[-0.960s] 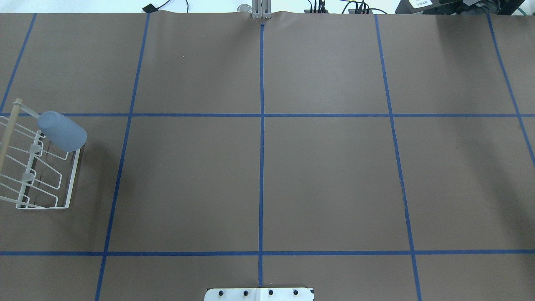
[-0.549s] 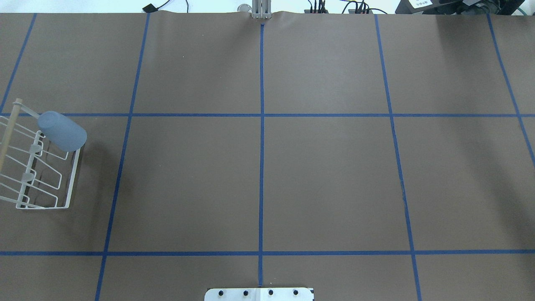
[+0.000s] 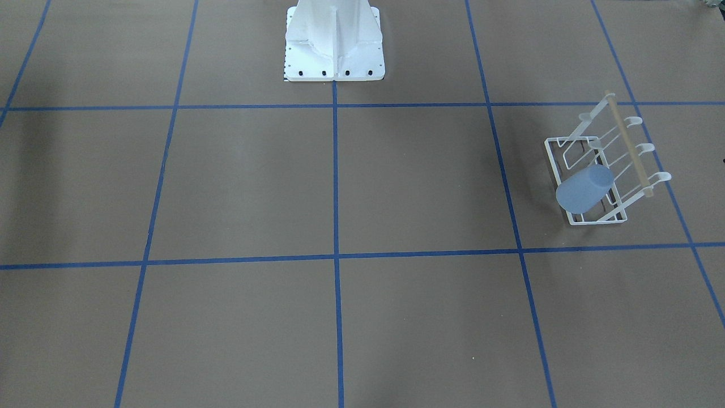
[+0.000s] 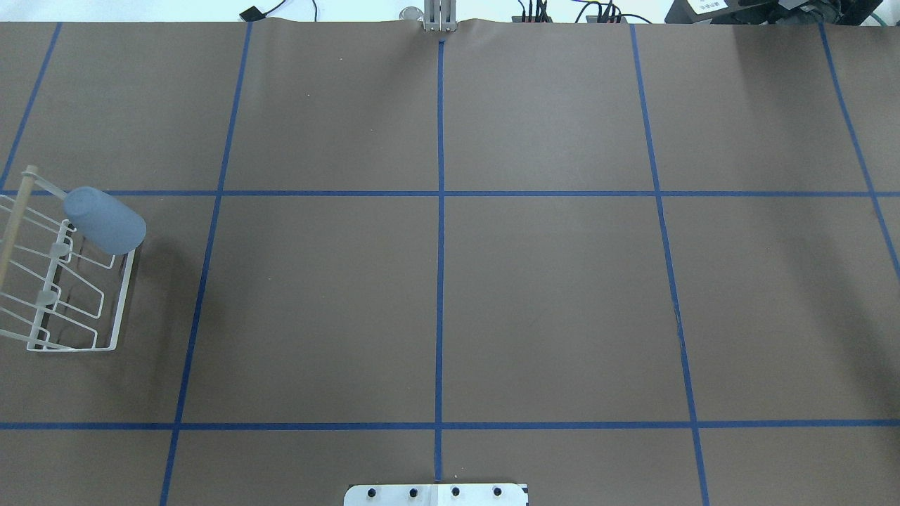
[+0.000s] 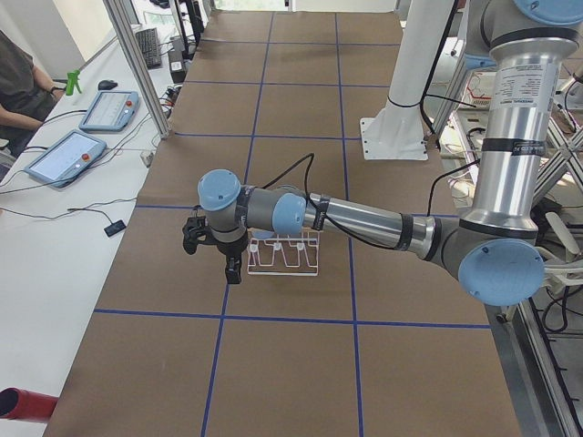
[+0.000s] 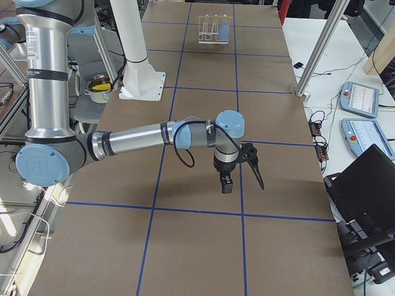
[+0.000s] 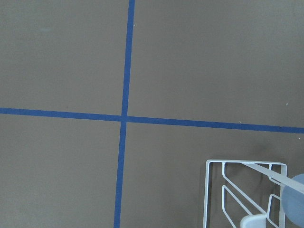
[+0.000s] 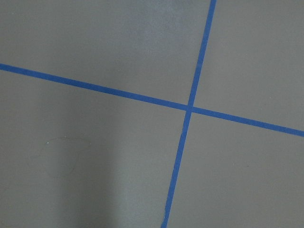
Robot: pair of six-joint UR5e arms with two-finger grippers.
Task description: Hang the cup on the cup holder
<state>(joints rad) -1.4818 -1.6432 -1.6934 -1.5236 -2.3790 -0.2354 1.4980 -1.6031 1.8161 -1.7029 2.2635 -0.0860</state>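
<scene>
The light blue cup (image 4: 105, 220) hangs tilted, mouth down, on the far end hook of the white wire cup holder (image 4: 116, 309) at the table's left edge. Both show in the front view, cup (image 3: 583, 190) and holder (image 3: 569, 152), in the right side view, cup (image 6: 224, 29) and holder (image 6: 208, 28), and partly in the left wrist view, cup (image 7: 295, 204) and holder (image 7: 207, 190). My left gripper (image 5: 211, 259) hovers high beside the holder (image 5: 284, 259), holding nothing; I cannot tell if it is open. My right gripper (image 6: 242, 184) hovers over bare table far away; its state is unclear too.
The white robot pedestal (image 3: 334, 39) stands at the table's near middle edge. Blue tape lines (image 4: 440, 211) divide the brown table cover into squares. Tablets (image 5: 68, 155) and cables lie on the side bench beyond the table's far edge.
</scene>
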